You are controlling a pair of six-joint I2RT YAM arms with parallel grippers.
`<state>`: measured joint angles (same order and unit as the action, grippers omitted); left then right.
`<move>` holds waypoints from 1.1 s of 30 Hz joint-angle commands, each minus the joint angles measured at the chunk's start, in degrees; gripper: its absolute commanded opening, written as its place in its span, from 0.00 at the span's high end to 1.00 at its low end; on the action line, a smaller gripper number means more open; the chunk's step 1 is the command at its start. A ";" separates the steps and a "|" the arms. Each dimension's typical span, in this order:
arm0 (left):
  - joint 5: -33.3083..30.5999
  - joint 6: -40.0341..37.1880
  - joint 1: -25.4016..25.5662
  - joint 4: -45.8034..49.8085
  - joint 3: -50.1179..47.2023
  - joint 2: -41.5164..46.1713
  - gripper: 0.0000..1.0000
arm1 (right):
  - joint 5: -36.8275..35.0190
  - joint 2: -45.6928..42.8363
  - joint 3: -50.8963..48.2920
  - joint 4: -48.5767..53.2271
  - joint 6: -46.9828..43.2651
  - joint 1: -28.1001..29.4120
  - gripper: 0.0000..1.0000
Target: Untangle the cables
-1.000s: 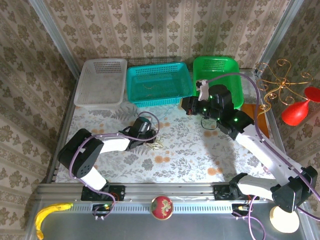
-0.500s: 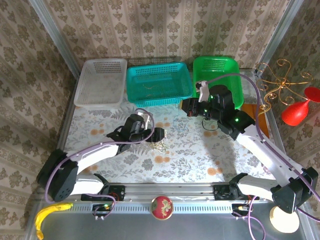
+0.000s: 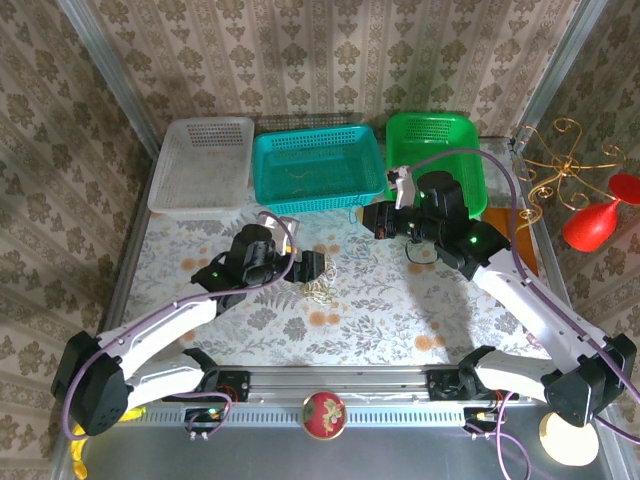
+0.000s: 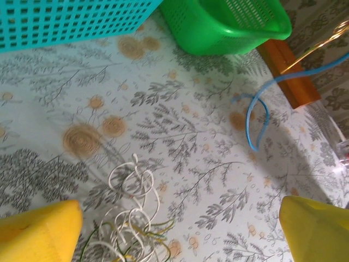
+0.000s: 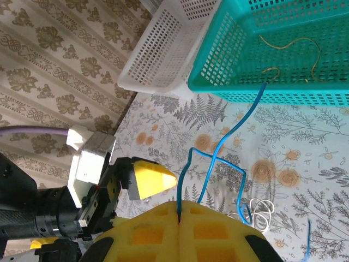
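**Desk:** Top view: what is happening on the table (image 3: 400, 320)?

**Photographer:** The left claw (image 3: 312, 266) is hovering just beside a whitish clump (image 3: 318, 290) of cables that is lying mid-table. The right claw (image 3: 368, 217) is hanging near the teal basket (image 3: 320, 165). That basket is sitting between a white basket (image 3: 203, 163) and a green basket (image 3: 435, 150) along the far edge.

**Desk:** And the left wrist camera?

**Photographer:** The left claw's yellow fingers (image 4: 41, 232) are standing wide apart and gripping nothing. The whitish clump (image 4: 133, 202), with a few greenish strands in it, is lying on the floral cloth between them and slightly ahead. Farther off, a blue cable (image 4: 253, 123) is dangling in a loop over the table, toward the green basket (image 4: 229, 27).

**Desk:** The right wrist camera?

**Photographer:** The right claw (image 5: 179, 210) is pressing its pads together and pinching the blue cable (image 5: 179, 188) in the seam. The cable is curling away toward the wall of the teal basket (image 5: 245, 76). Thin yellow-orange cords (image 5: 289, 42) are lying inside that basket. Part of the whitish clump (image 5: 260, 210) is showing on the table below.
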<state>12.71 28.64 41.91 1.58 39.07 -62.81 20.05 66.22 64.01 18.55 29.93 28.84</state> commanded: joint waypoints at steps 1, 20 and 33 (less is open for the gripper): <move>2.01 -1.40 -0.35 -3.46 3.46 -2.50 0.06 | 0.91 0.29 2.26 2.17 -2.01 -0.36 1.00; -2.97 0.85 -0.83 -4.80 -0.16 -2.60 0.03 | -29.09 13.89 24.62 7.81 -9.67 -13.24 1.00; -4.30 1.55 -2.71 -1.14 -1.62 3.23 0.00 | -33.22 30.73 34.06 11.43 -14.81 -18.89 0.39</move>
<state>9.13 29.56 39.64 -1.67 37.89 -61.17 -13.19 96.66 95.50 26.61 16.82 10.15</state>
